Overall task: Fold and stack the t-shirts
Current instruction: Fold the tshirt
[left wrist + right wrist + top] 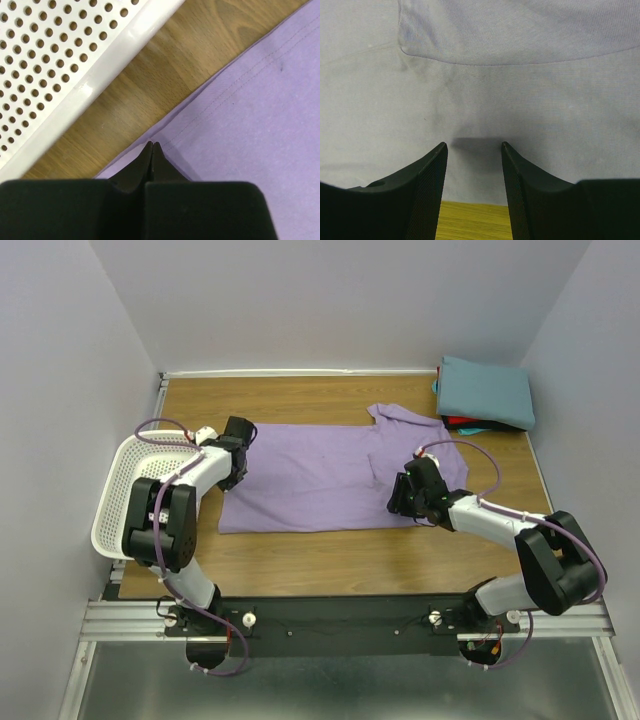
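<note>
Where the left gripper [152, 144] sits closed (perhaps pinching), the lavender t-shirt [250, 130] ends.

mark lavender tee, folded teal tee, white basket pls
lavender t-shirt [320, 480], top view, middle of its flat body
teal t-shirt [488, 390], top view, upper face of the folded rectangle
basket [112, 502], top view, perforated left wall

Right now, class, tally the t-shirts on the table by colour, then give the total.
lavender-purple t-shirt: 1
teal t-shirt: 1
red t-shirt: 1
Total: 3
</note>
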